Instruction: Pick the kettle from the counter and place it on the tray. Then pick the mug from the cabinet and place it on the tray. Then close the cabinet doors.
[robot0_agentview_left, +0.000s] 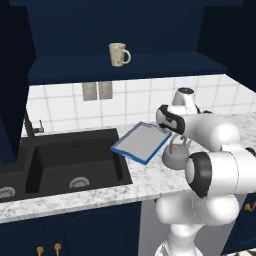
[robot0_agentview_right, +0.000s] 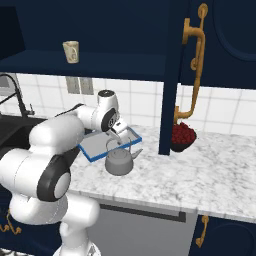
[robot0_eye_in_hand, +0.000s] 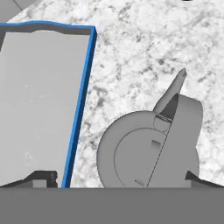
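**Kettle on the counter beside the tray, gripper spread above it**

The kettle (robot0_agentview_right: 119, 161) is seen as a small squat grey dome of dull metal, with a round lid, a pointed spout and a thin arched handle standing upright over it. It is set on the counter (robot0_agentview_right: 200, 175), a speckled white-grey marble-like worktop, just beside the tray (robot0_agentview_right: 95, 148) but apart from it: in the hand view a strip of stone is shown between the kettle (robot0_eye_in_hand: 148, 148) and the tray's blue rim (robot0_eye_in_hand: 81, 109).

The gripper (robot0_agentview_right: 116, 136) is held directly over the kettle with its jaws spread wide; nothing is gripped. In the hand view the two dark finger tips are seen low at either side, one over the tray's edge and one beyond the kettle.

The tray is flat and rectangular, with a smooth light grey floor and a raised blue rim, and it lies between the kettle and the black sink (robot0_agentview_left: 70, 165).

Beyond the kettle on the other side, a dark bowl of red things (robot0_agentview_right: 183, 136) is set behind the open cabinet door (robot0_agentview_right: 172, 75), a navy panel with a long brass handle (robot0_agentview_right: 196, 65).

Above, the cream mug (robot0_agentview_left: 118, 54) with its loop handle is stood upright on the navy shelf of the cabinet (robot0_agentview_left: 125, 70).
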